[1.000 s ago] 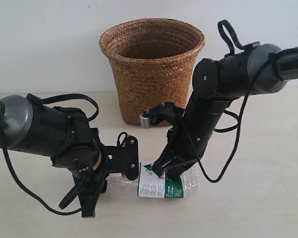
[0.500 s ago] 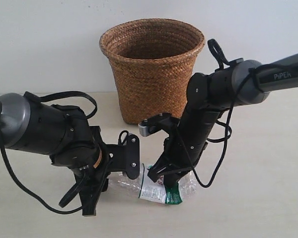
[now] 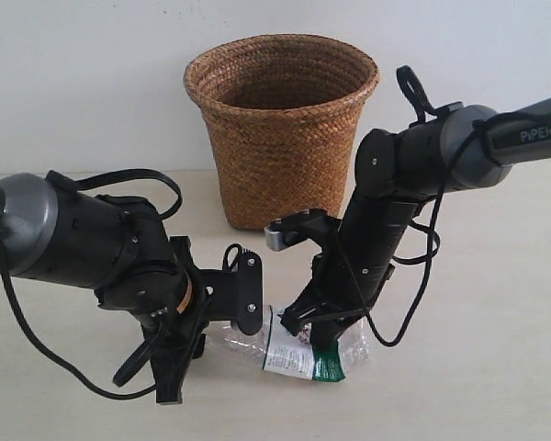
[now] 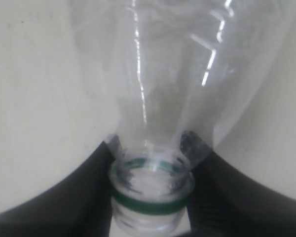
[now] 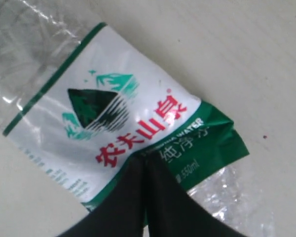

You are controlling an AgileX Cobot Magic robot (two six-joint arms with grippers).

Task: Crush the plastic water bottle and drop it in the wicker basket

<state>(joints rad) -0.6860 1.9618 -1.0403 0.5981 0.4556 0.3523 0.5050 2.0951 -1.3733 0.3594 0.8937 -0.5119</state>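
Observation:
The plastic water bottle lies on its side on the pale table, clear and crumpled, with a green-and-white label bearing red characters. My left gripper is shut on its open neck: in the left wrist view the black fingers flank the green neck ring. My right gripper is shut with nothing between its fingers, and its joined tips press on the label from above. The wicker basket stands upright behind both arms.
The table runs back to a white wall. Both black arms and their loose cables crowd the space in front of the basket. Bare tabletop shows to the right of the bottle and along the front edge.
The right gripper has pushed down on the label; the bottle has tilted and slid a little right and toward the front. The left gripper has barely moved, still holding the neck.

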